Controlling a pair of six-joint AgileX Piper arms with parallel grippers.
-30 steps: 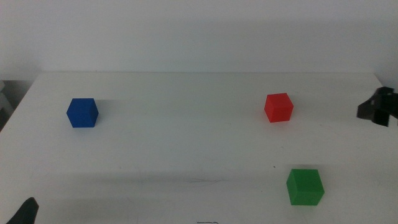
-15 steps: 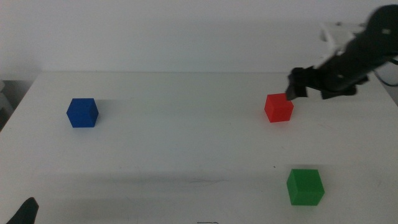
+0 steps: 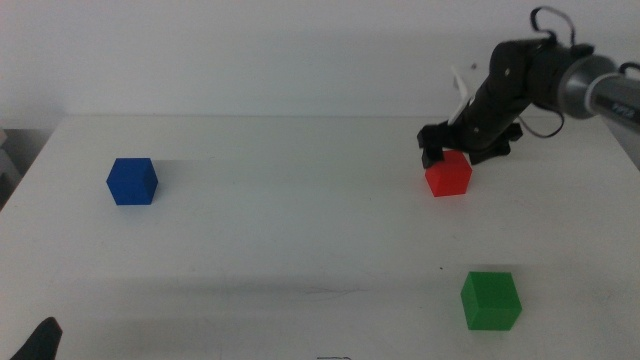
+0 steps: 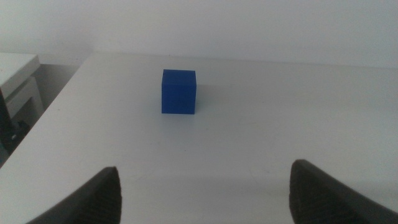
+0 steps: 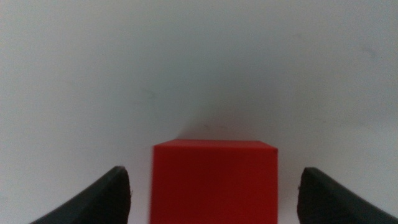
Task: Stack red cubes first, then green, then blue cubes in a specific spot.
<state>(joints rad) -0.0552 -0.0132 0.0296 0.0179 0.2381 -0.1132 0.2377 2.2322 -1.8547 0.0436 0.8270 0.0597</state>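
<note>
Now reaching for the red cube [image 3: 448,174] — jaws spread either side of it.

My right gripper [image 3: 456,150] hangs over the cube near the table's [image 3: 300,230] far right edge, not yet closed; if I descend off-centre, a jaw tip could nudge it aside. My left gripper [image 4: 205,186] waits, also spread, facing the blue cube [image 4: 179,91] — green cube [image 3: 490,299] sits near the front edge. No writing visible.

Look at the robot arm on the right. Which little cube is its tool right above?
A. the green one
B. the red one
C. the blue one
B. The right tool hangs open over the small matte red cube, with the cube between its jaws in the right wrist view.
</note>
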